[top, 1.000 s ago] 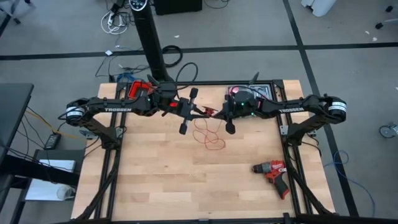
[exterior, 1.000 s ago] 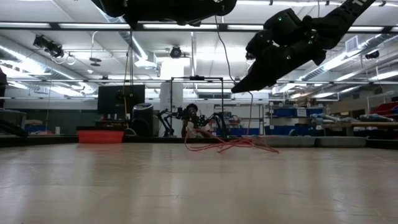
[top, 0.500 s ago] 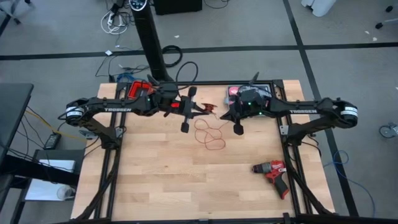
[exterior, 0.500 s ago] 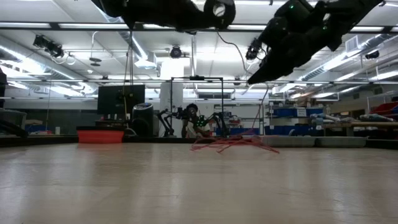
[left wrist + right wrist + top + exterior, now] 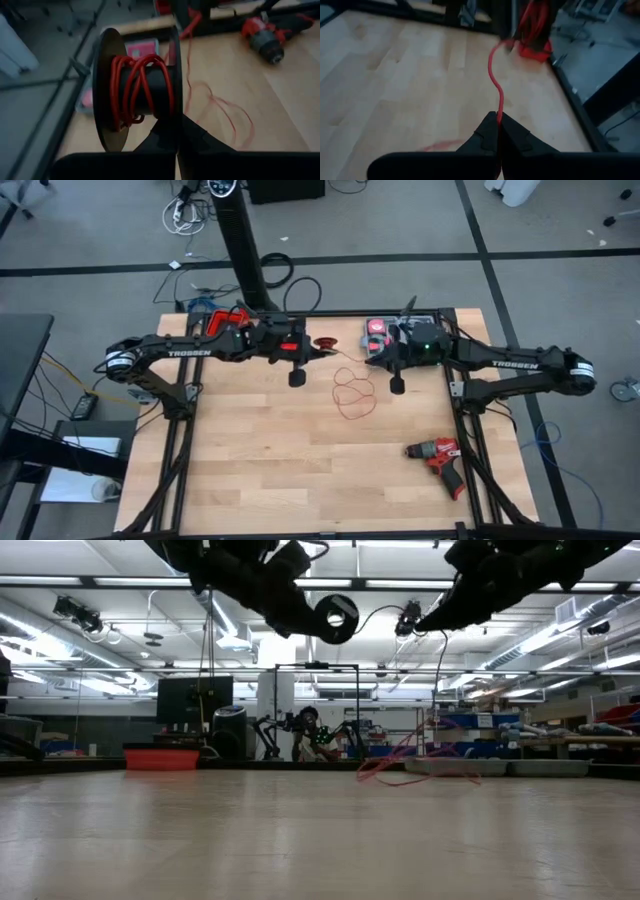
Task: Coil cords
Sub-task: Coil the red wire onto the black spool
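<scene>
You had the left gripper (image 5: 177, 131) clamped on the black spool (image 5: 137, 90) while the right gripper (image 5: 498, 131) pinched the red cord (image 5: 496, 85), which ran slack from its jaws in a curve across toward that spool, slack loops (image 5: 352, 394) lying below.

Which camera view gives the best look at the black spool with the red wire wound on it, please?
The left wrist view: the spool fills the frame, its red wire turns countable, held in the shut left gripper. The high view shows the spool only as a small dot, the low view a dark ring overhead, the right wrist view a blurred shape.
</scene>
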`<state>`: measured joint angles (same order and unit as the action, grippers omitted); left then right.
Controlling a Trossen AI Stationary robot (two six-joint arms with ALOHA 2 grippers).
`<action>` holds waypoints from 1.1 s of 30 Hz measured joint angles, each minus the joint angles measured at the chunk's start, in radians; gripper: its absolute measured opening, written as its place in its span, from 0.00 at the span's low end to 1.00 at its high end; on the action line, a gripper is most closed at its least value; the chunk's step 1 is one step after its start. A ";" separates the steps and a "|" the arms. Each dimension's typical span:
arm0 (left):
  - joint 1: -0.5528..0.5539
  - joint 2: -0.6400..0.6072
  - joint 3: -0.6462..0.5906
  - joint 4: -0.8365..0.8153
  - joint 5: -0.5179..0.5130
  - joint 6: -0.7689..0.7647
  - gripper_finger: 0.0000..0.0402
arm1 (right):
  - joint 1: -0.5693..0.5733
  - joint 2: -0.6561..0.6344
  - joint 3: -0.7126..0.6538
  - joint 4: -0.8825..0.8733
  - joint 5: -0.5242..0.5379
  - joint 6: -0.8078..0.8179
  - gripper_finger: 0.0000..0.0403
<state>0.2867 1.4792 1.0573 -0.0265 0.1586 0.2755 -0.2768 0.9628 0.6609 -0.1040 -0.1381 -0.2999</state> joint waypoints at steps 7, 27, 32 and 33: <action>-0.001 0.000 0.000 -0.045 0.129 -0.094 0.00 | 0.000 0.005 0.000 0.220 -0.044 -0.111 0.00; -0.054 0.000 0.000 -0.021 0.326 -0.149 0.00 | -0.032 0.369 0.126 0.707 -0.237 -0.171 0.00; -0.054 0.000 0.000 -0.016 0.371 -0.149 0.00 | -0.032 0.447 0.182 0.709 -0.286 -0.166 0.00; -0.054 0.000 0.000 -0.011 0.387 -0.148 0.00 | -0.032 0.461 0.187 0.706 -0.289 -0.169 0.00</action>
<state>0.2325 1.4792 1.0573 -0.0371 0.5452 0.1279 -0.3092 1.4242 0.8483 0.6020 -0.4272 -0.4688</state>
